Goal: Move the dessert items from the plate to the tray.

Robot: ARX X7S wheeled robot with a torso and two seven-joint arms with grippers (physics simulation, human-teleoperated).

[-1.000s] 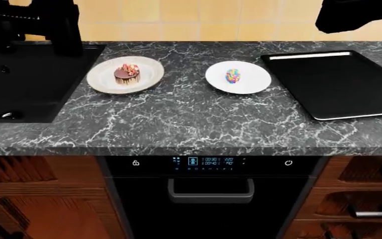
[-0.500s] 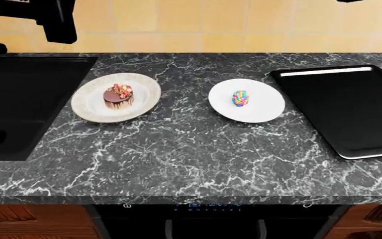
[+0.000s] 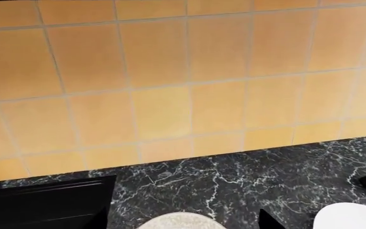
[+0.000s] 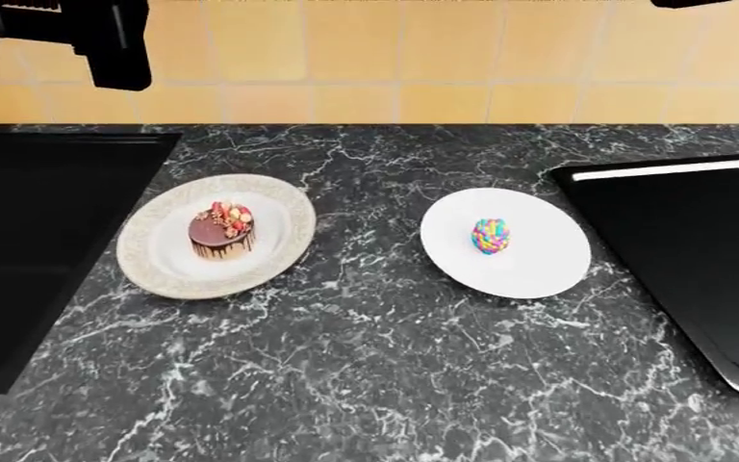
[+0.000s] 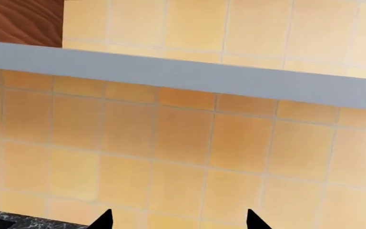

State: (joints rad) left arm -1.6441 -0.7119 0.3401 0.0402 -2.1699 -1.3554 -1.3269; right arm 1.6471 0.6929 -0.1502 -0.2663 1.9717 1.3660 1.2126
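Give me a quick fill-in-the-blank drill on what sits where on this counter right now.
1. The round chocolate cake with berries sits on the cream patterned plate, which lies nearest the black ____.
2. The multicoloured egg-shaped sweet sits on the plain ____ plate.
3. The flat black baking tray holds ____ desserts so far.
4. The counter of dark marble backs onto a wall of ____ tiles.

Missing words: sink; white; no; orange
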